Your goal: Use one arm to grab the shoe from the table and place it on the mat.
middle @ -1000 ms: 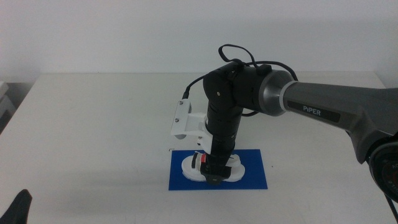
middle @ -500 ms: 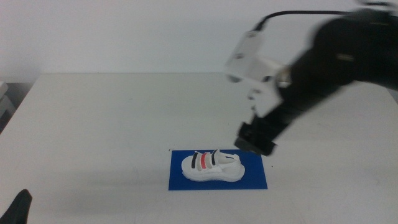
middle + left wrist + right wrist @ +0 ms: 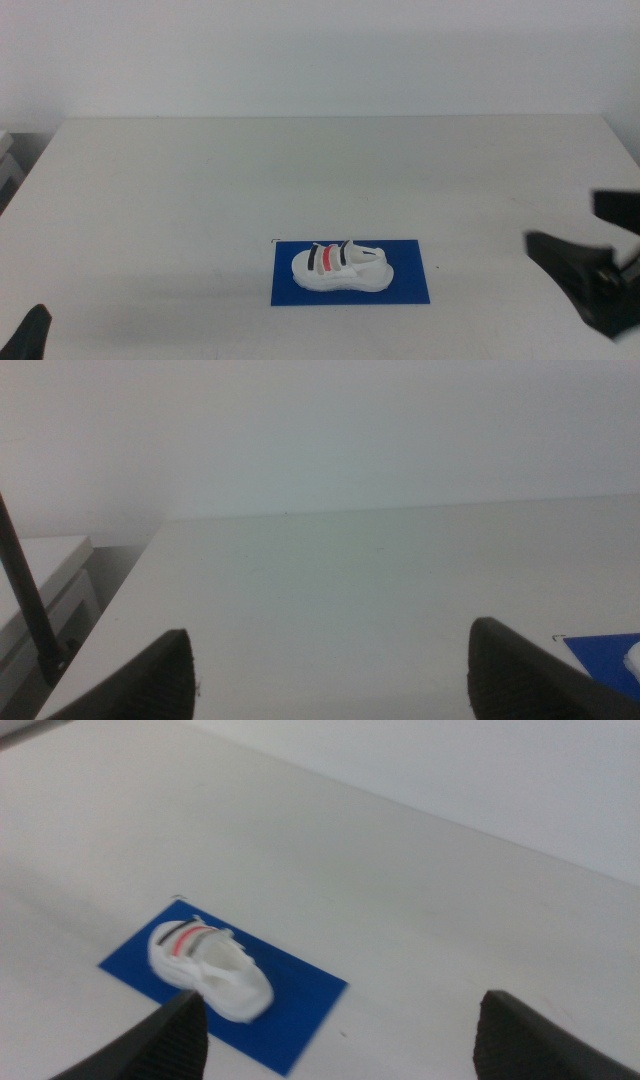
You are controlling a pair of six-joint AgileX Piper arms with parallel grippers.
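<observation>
While the shoe (image 3: 339,268) sits upright on the mat (image 3: 410,285), neither gripper touches it. It lies lengthwise along the mat, inside the blue edges, red strap between the two black ones. Nothing else stands on or beside the mat, and nothing lies between it and either gripper.

Right gripper (image 3: 600,262): low at the right edge of the middle view, well apart from the mat, blurred. Its wrist view shows the two jaws set wide apart with nothing between them; shoe (image 3: 206,966) and mat (image 3: 300,1012) lie beyond the gap.

Left gripper (image 3: 28,338): only a dark tip at the bottom left corner of the middle view, well apart from the mat. Its wrist view shows the jaws spread, holding nothing, with a corner of the mat (image 3: 603,653) at the frame edge.

Table (image 3: 200,190): plain white, matte, faint shadow near the mat. Pale wall behind the far edge. A light-coloured unit and a thin dark pole (image 3: 28,606) show past the table's left side.
</observation>
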